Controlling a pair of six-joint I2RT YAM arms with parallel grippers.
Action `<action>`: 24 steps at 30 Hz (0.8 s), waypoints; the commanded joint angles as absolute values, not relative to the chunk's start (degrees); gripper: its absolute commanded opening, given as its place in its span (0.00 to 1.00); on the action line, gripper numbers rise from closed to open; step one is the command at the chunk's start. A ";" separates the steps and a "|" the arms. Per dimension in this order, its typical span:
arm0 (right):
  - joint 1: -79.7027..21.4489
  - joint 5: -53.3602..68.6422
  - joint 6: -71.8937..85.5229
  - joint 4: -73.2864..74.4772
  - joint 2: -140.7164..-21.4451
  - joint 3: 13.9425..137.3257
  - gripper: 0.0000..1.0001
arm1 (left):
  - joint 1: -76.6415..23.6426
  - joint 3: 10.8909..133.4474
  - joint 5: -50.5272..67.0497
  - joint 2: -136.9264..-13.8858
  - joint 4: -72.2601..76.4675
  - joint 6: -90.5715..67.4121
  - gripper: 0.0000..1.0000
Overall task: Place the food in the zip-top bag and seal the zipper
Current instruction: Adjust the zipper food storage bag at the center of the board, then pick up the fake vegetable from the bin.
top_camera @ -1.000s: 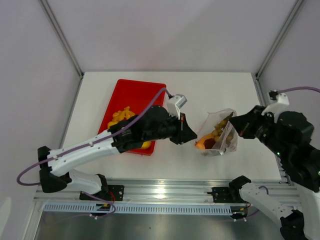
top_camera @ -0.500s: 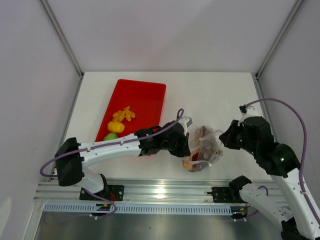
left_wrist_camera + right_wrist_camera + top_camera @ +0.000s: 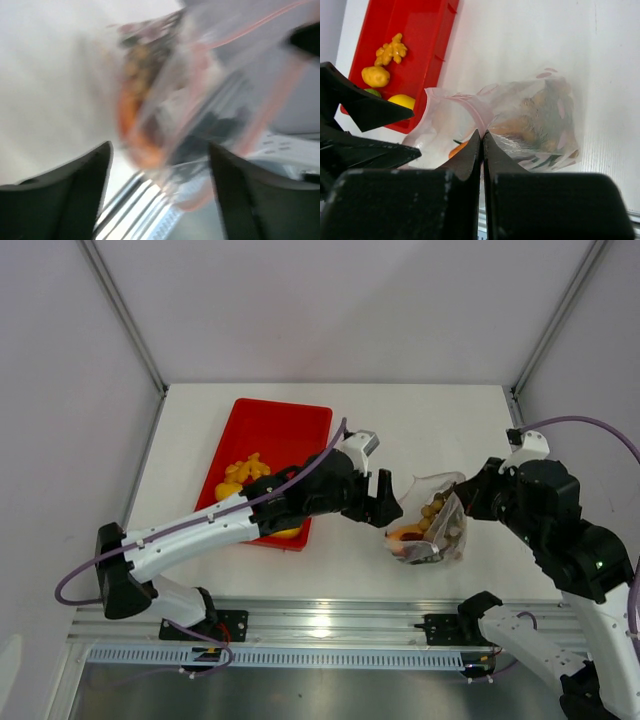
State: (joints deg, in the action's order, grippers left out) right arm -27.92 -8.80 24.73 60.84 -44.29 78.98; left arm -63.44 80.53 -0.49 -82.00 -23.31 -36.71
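Beneath both grippers lies the white table (image 3: 440,430). Well behind the left gripper (image 3: 388,502), under its forearm, sits the red tray (image 3: 285,430). The left arm crosses the tray's near right corner.

Between the two grippers is the zip-top bag (image 3: 432,525), clear and crumpled. Its bottom hangs above the table and its mouth edge is raised toward the right gripper (image 3: 468,498). The right gripper's fingers are pressed fully together on that edge, so it has the bag pinched. In the right wrist view the pinkish zipper (image 3: 470,107) runs from the bag's far corner straight down into the closed fingertips.

The left gripper stands just beside the bag's other side, jaws spread wide with nothing held between them. Its wrist view is blurred, and the bag fills the space just ahead of the fingers.

Inside the bag, just below the right gripper, are a beige-brown grape cluster (image 3: 440,512) and an orange fruit (image 3: 405,533), nearer the left gripper.

Far from the right gripper, on the tray, lie a yellow mango (image 3: 375,76), a second yellow piece (image 3: 402,101), a green lime (image 3: 372,92) and some orange bits (image 3: 391,50).
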 commanded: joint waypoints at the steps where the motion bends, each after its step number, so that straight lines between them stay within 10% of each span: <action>1: -27.69 -9.76 23.64 59.07 -44.39 78.49 0.00 | -62.32 74.01 -9.28 -75.78 -24.78 -36.04 0.94; 12: -26.98 -5.45 21.71 53.79 -46.58 72.86 0.00 | -46.71 69.00 -20.29 -60.38 -38.05 -41.12 0.99; 24: -24.61 1.93 20.57 48.96 -49.31 68.03 0.00 | -24.18 63.01 -17.92 -72.23 -40.07 -53.86 0.99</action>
